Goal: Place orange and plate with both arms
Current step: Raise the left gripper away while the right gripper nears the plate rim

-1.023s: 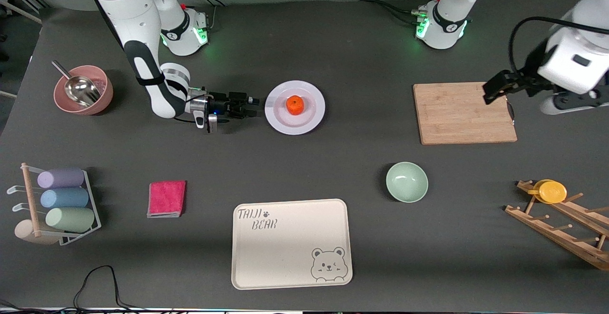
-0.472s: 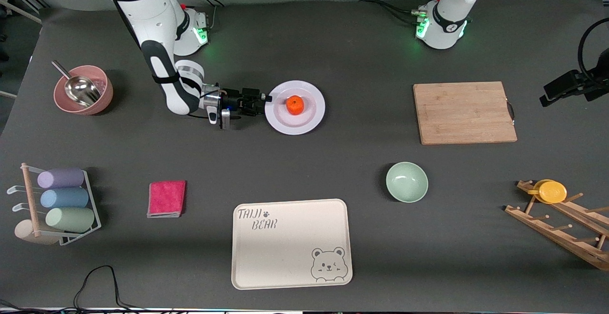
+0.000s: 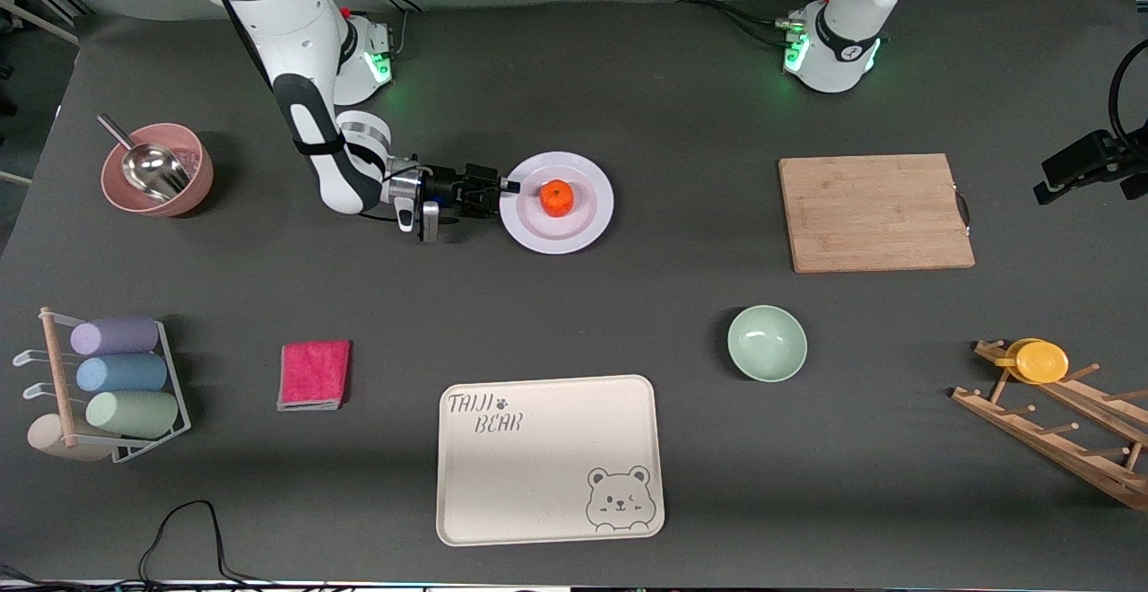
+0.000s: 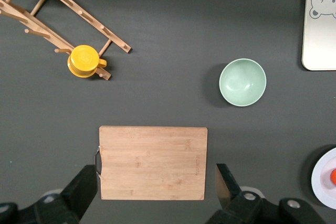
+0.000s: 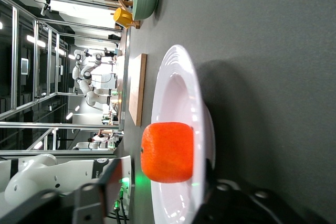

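The orange (image 3: 557, 197) sits in the middle of the white plate (image 3: 578, 229), which lies on the dark table. My right gripper (image 3: 504, 187) lies low and level at the plate's rim on the side toward the right arm's end. In the right wrist view the orange (image 5: 167, 152) is close ahead on the plate (image 5: 178, 77). The right gripper (image 5: 163, 203) straddles the rim, one finger above it and one under it, with a gap still showing. My left gripper (image 4: 156, 182) hangs high over the wooden cutting board (image 4: 152, 162), open and empty, and waits.
The cutting board (image 3: 874, 213) lies toward the left arm's end. A mint-green bowl (image 3: 767, 343) and a cream bear tray (image 3: 549, 457) lie nearer the camera. A pink bowl with a scoop (image 3: 157, 169), a pink cloth (image 3: 314, 374), a cup rack (image 3: 108, 386) and a wooden rack with a yellow cup (image 3: 1040, 361) stand around.
My right gripper slid toward the plate until its fingers reached over the rim, and its jaws narrowed. The left arm drew back toward its end of the table.
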{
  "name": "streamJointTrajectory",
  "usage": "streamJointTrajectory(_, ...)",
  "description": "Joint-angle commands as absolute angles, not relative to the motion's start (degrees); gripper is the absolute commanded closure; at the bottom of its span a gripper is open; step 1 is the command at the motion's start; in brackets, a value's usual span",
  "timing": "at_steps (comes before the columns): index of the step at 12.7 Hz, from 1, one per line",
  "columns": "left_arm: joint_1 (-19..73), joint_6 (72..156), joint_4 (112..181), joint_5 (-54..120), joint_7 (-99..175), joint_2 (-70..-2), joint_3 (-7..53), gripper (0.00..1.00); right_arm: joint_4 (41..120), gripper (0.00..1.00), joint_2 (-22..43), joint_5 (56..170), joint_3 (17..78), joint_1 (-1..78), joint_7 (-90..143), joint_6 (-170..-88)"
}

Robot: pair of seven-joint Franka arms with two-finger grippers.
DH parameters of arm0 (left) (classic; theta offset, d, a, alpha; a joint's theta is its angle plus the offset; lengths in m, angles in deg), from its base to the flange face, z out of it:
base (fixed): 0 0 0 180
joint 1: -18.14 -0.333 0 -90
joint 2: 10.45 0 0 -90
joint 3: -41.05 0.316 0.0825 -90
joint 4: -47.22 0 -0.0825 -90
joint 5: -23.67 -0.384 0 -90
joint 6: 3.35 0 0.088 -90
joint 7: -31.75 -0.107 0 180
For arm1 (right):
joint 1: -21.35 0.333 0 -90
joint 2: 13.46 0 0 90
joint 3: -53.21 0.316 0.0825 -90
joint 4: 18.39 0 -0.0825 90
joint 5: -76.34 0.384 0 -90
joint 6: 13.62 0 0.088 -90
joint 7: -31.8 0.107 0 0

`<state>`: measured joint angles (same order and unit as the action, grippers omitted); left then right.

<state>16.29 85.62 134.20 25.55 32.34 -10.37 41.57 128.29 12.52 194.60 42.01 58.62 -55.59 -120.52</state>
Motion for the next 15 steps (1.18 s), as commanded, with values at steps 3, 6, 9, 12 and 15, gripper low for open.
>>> streamJointTrajectory(3,17.5,86.3,134.5,24.2,32.7,-10.0,40.0,0.00,127.6,1.00,13.8,196.7,42.1,59.8,-58.3,-121.2)
streamJointTrajectory(6,17.7,86.4,134.5,24.1,32.8,-10.0,39.9,0.00,127.7,1.00,14.6,197.8,42.1,59.7,-58.3,-121.1)
streamJointTrajectory(9,17.3,86.0,134.3,24.2,32.5,-10.0,40.0,0.00,127.6,1.00,14.9,198.7,42.8,59.2,-53.7,-119.8)
streamJointTrajectory(12,17.4,85.3,135.5,23.1,31.1,-9.9,40.0,0.00,127.5,1.00,12.7,198.3,42.8,58.9,-45.7,-119.1)
streamJointTrajectory(15,17.7,85.4,137.8,21.1,29.6,-9.7,39.9,0.00,126.0,1.00,10.4,195.2,42.1,57.8,-37.3,-118.8)
